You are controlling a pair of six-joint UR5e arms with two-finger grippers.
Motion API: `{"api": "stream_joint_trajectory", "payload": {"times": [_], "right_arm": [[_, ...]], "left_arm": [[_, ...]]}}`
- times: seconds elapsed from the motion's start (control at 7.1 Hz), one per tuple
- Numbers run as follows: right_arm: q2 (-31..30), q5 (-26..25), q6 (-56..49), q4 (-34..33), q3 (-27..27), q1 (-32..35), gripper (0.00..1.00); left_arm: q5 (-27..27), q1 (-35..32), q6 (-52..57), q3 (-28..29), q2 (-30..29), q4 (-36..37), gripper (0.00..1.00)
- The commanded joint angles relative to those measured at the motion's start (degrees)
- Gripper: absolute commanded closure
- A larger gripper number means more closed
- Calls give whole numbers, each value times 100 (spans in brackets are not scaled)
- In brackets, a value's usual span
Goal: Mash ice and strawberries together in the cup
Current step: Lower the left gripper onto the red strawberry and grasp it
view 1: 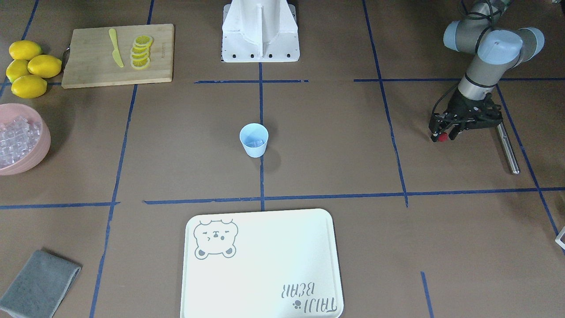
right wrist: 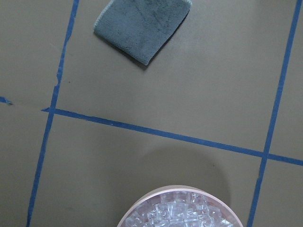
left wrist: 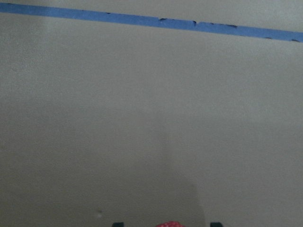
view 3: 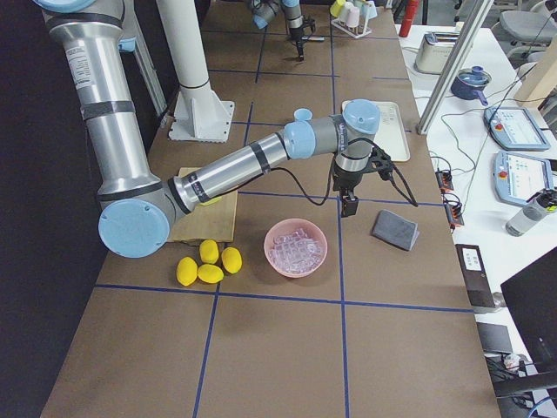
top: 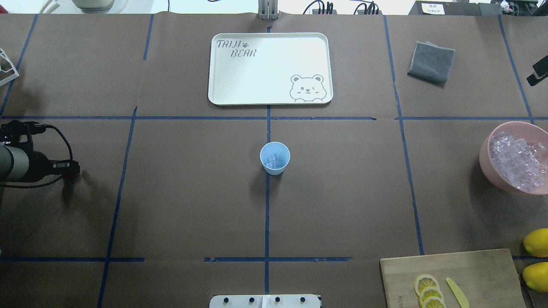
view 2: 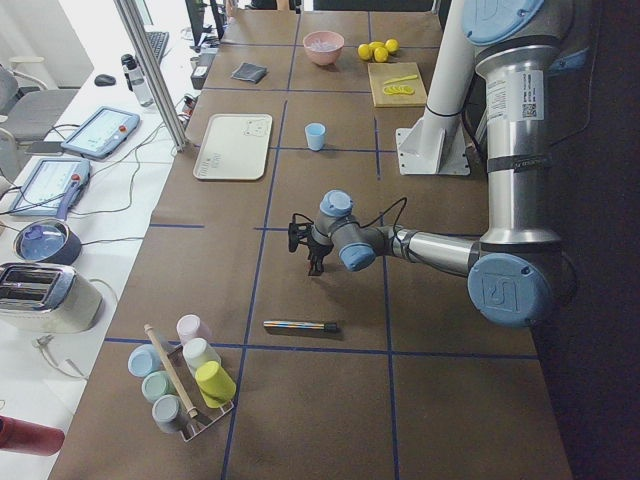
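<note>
The pale blue cup (top: 275, 158) stands upright at the table's centre, with a few clear ice cubes (top: 272, 161) in its bottom. More ice (top: 518, 164) fills the pink bowl (top: 486, 160) on my right side. My left gripper (view 1: 443, 136) hangs low over the table far to the left of the cup, closing on a small red strawberry (view 1: 442, 137). The berry's top shows at the bottom edge of the left wrist view (left wrist: 169, 223). My right gripper (view 3: 348, 205) hovers between the bowl and a grey cloth; it is wide open.
A metal rod (view 1: 507, 148) lies beside my left gripper. A white bear tray (top: 269, 68) sits beyond the cup. The grey cloth (top: 431, 62) is far right. A wooden board (top: 454, 278) with lemon slices, a yellow knife and whole lemons (top: 537, 241) is near right.
</note>
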Motion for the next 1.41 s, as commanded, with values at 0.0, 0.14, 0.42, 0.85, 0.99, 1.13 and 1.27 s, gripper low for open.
{"api": "stream_joint_trajectory", "payload": {"times": [0.0,0.14,0.42,0.85,0.99,1.13,1.27], "right_arm": [[-3,0,-2,0,0,17,1],[-3,0,-19,-9,-9,70,1],[-370,26,-290,191,-18,289,1],[-1503,44,-336,2433,-812,667,1],[-1637,131,-336,3252,-1366,790,1],[-1699,349,-344,3574,-1702,852,1],[-1691,491,-336,3577,-1705,931,1]], "left_arm": [[-26,-14,0,-68,27,9,94],[-61,-40,9,-129,18,35,100],[-228,-101,9,-985,-95,1248,100],[-246,-49,-567,-1580,-2256,3989,100],[-255,99,-771,-1554,-3076,4773,100],[-255,327,-1226,-1405,-3572,4859,100],[-255,407,-1639,-1065,-4055,4843,100]]}}
